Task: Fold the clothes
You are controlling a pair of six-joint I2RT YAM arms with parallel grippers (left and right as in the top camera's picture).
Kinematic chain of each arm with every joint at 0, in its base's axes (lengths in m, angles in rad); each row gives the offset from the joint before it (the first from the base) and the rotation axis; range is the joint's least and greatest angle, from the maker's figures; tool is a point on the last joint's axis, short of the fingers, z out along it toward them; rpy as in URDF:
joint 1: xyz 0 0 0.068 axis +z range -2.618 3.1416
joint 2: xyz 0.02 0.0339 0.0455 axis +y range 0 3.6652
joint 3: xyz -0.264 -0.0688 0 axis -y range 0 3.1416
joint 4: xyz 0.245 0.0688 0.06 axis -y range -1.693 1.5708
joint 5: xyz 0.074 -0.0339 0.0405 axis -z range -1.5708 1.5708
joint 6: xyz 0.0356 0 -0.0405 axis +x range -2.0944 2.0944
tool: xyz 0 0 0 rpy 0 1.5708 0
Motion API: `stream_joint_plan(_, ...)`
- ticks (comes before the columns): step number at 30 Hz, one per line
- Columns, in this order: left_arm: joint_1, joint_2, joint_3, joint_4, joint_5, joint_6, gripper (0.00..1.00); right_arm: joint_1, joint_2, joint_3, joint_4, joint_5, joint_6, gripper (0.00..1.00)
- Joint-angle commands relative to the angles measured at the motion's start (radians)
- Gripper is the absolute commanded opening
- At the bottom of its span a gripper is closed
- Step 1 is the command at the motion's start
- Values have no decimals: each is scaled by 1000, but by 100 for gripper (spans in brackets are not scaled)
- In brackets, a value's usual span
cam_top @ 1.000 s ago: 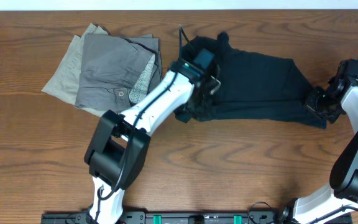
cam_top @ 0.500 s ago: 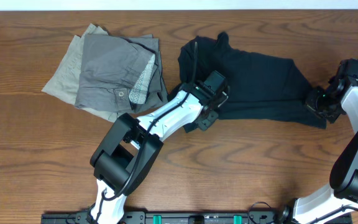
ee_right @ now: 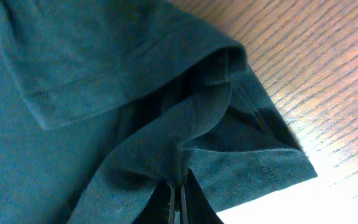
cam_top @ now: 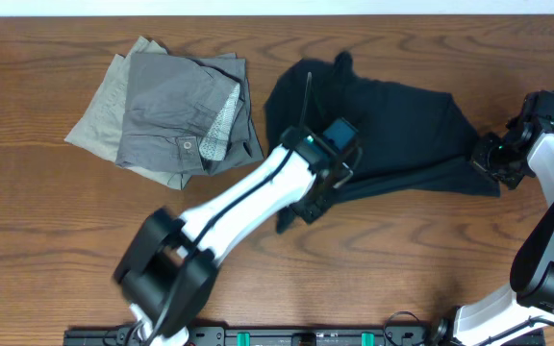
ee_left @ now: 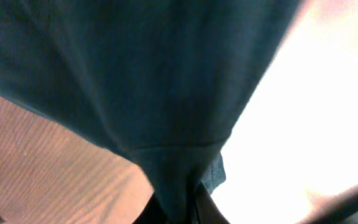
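Observation:
The black garment (cam_top: 402,130) lies spread across the table's right half. My left gripper (cam_top: 327,178) is shut on its lower left edge and holds that edge lifted; in the left wrist view the black fabric (ee_left: 135,81) hangs from my jaws (ee_left: 179,208) over the wood. My right gripper (cam_top: 487,161) is shut on the garment's right hem corner; the right wrist view shows the pinched fold (ee_right: 179,149) at my fingertips (ee_right: 179,205). A grey piece with a buttoned waistband (cam_top: 186,111) lies folded on a khaki piece (cam_top: 99,120) at the left.
The wooden table (cam_top: 402,259) extends in front of the garment. The table's far edge runs along the top of the overhead view. A black cable (cam_top: 307,96) rises from my left wrist over the black garment.
My left gripper has moved toward the front and closed on the garment's left edge. The right gripper has stayed in place.

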Motion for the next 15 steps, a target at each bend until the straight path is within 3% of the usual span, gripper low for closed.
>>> stream_joint_plan(1,-6,-30,18,-3,32,82,6,5,6,10,-3,11,13,1)
stream_joint_plan(6,23,16,7,135,7,264,6,5,6,10,-10,11,13,1)
stream_joint_plan(12,113,143,6,334,-66,359,7,5,6,10,-19,-18,13,1)
stream_joint_plan(14,148,179,6,385,-66,358,14,5,6,10,-19,-24,13,1)
stream_joint_plan(15,167,192,6,406,-66,343,25,5,6,10,-19,-28,9,1)
